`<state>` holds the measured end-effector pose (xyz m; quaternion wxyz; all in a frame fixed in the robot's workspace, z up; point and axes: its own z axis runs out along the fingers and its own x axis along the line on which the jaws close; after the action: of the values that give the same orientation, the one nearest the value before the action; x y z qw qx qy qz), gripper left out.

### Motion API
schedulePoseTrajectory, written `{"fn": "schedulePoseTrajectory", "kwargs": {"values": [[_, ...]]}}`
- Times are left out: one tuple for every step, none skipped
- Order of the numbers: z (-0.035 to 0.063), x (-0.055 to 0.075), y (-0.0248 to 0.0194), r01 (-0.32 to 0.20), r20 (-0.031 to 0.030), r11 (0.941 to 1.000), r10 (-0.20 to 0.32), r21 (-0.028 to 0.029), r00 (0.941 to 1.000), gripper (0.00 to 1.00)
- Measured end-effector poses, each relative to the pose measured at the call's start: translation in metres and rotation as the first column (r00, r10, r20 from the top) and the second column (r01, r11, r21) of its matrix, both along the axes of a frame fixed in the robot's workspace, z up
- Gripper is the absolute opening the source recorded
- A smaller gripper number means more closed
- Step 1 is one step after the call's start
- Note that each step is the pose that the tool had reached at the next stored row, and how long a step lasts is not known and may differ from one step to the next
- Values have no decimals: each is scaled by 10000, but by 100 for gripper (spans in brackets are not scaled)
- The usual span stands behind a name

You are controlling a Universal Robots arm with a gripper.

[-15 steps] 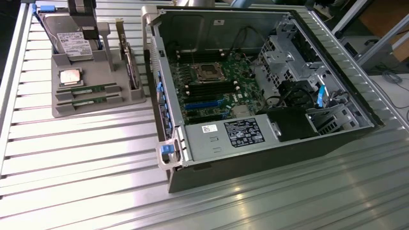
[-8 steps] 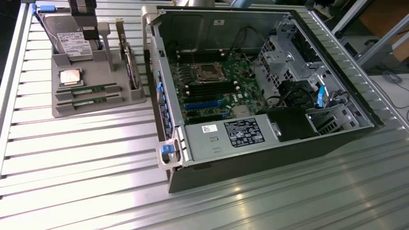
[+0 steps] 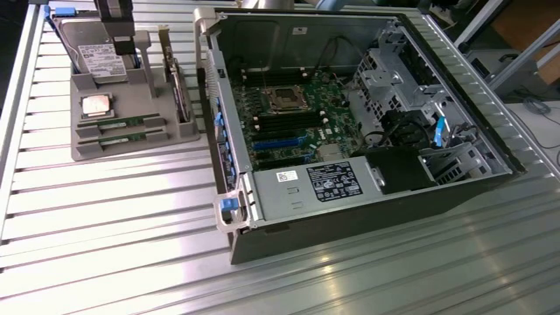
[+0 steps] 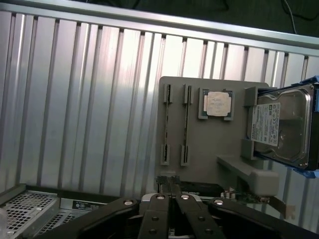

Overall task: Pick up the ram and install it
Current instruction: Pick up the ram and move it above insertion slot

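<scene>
Gripper: we see the black two-finger gripper [image 4: 172, 191] with its fingers pressed together and nothing between them. It hangs above the holder's edge, apart from both sticks.
Ram: the ram [image 3: 120, 122] is a long, thin green circuit-board stick with small black chips. It stands on edge in a slot of the grey moulded plastic holder [image 3: 131, 149], just beside the square silver processor [image 3: 96, 105].
Second stick: a matching green stick [image 3: 122, 138] lies parallel in the next slot.
Destination: the open black computer case [image 3: 368, 203] stands on the ribbed aluminium table [image 3: 105, 223], to the exterior view's right of the holder. Its green motherboard [image 3: 302, 131] carries long black memory slots that look unfilled to us.
Handling: we judge the ram light and stiff but thin and fragile. It should not flex in a grip, though a skewed pull could jam it in its slot, and the smooth faces could slip.
Where to hold: we would pinch across its thickness at mid-length on the exposed upper edge. The holder's end brackets leave that stretch free, and the contact edge stays untouched.
Progress: in our judgement nothing is picked up yet, since both sticks sit in the holder.
</scene>
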<state>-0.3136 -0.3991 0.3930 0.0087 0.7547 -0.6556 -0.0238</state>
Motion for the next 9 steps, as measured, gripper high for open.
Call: {"fn": "schedulePoseTrajectory", "kwargs": {"values": [[0, 0, 0, -40, 0, 10000, 40, 0, 10000, 10], [0, 0, 0, -84, 0, 10000, 84, 1, 10000, 10], [0, -1, 0, -128, 0, 9999, 128, 0, 9999, 10], [0, 0, 0, -165, -1, 9999, 165, 0, 9999, 10], [0, 0, 0, -205, 0, 9998, 205, 0, 9998, 10], [0, 0, 0, -253, 0, 9997, 253, 0, 9997, 10], [0, 0, 0, -295, 0, 9996, 295, 0, 9996, 10], [0, 0, 0, -344, 0, 9994, 344, 0, 9994, 10], [0, 0, 0, -388, 0, 9992, 388, 0, 9992, 10]]}}
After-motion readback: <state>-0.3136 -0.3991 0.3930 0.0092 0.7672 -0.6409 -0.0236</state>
